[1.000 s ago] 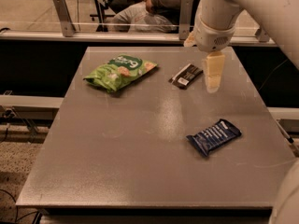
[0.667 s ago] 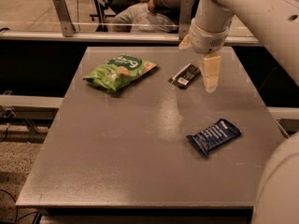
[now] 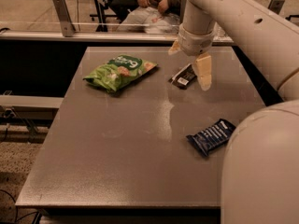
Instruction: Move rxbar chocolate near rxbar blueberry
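The rxbar chocolate (image 3: 183, 76), a small black wrapper with a white label patch, lies flat at the back right of the grey table (image 3: 117, 162). My gripper (image 3: 189, 60) hangs from the white arm right above and beside it. Its pale fingers are spread, the nearer finger (image 3: 203, 72) just right of the bar and the other behind the bar's far end. It holds nothing. The rxbar blueberry (image 3: 211, 136), a dark blue wrapper with white lettering, lies flat near the table's right edge, well in front of the black bar.
A green snack bag (image 3: 120, 71) lies at the back left of the table. A railing and a seated person (image 3: 149, 3) are behind the table. The arm's large white link (image 3: 261, 171) fills the lower right corner.
The gripper has shifted slightly left, closer to the black bar. The bars and the bag have not moved.
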`<state>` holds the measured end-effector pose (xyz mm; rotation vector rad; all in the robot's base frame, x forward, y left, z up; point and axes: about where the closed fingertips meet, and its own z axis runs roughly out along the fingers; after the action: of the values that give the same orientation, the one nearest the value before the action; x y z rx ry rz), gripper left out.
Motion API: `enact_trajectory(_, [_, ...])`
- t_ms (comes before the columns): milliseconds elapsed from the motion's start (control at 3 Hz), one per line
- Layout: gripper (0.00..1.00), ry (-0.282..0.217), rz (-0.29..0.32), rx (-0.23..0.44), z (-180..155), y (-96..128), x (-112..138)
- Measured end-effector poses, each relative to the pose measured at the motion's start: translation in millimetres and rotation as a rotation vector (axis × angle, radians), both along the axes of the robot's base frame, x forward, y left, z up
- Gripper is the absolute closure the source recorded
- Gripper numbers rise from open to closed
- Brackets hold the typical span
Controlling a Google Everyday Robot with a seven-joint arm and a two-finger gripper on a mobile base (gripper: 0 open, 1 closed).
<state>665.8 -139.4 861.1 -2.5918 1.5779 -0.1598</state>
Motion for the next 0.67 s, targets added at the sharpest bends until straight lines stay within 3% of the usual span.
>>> enact_trajectory(333, [0.0,0.016,0.048,-0.015,-5.8,6.0,7.2])
enact_trajectory(667, [0.16,0.037,0.085,-0.033,-13.8,11.4,12.8])
